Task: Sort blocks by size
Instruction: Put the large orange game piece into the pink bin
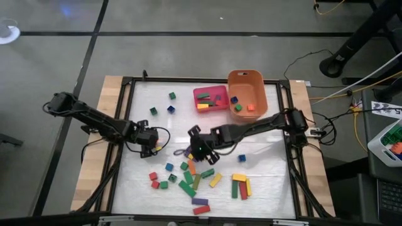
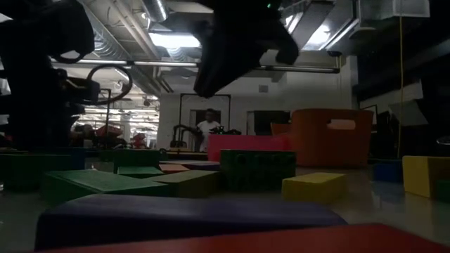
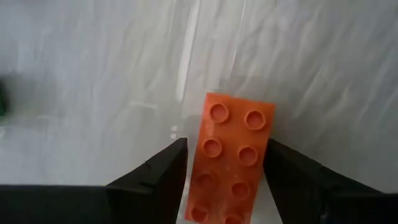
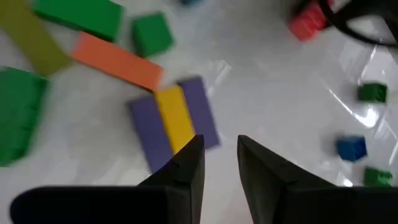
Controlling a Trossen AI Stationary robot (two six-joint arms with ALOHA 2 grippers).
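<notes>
Where left gripper [image 3: 224,171] sits low, orange block [image 3: 231,158] lies between parted fingers, gaps both sides.

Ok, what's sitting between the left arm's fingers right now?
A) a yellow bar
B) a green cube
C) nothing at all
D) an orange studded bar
D: the left wrist view shows an orange studded bar lying lengthwise between the two dark fingers of the left gripper, over the white table cover; whether the fingers actually press on it cannot be told.
</notes>
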